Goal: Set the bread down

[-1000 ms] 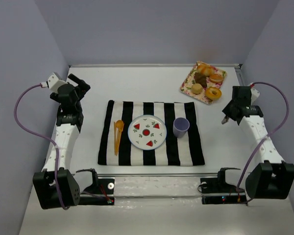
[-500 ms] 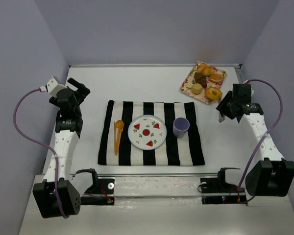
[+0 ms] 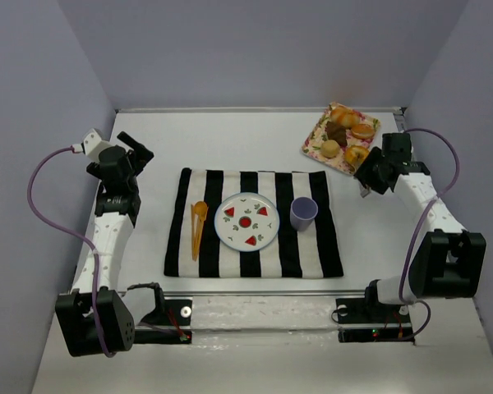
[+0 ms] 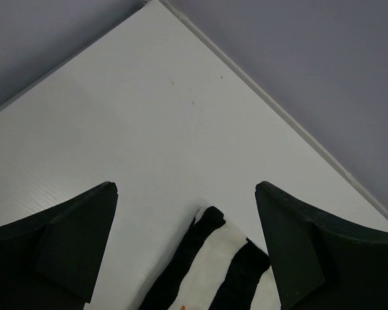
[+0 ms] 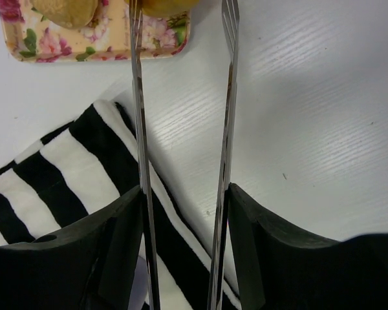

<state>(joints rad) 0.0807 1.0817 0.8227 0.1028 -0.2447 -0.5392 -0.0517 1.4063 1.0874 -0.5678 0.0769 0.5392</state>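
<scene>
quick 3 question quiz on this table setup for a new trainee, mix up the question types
1. True or false: the bread lies on the plate.
2. What stands just right of the plate on the striped cloth? A) purple cup B) a knife C) a bowl
3. Fill in: the end effector nearest the floral tray is the ____ one.
Key: 1. False; the bread sits on the floral tray. 2. A. 3. Right; the right end effector is open and faces the tray's edge.
</scene>
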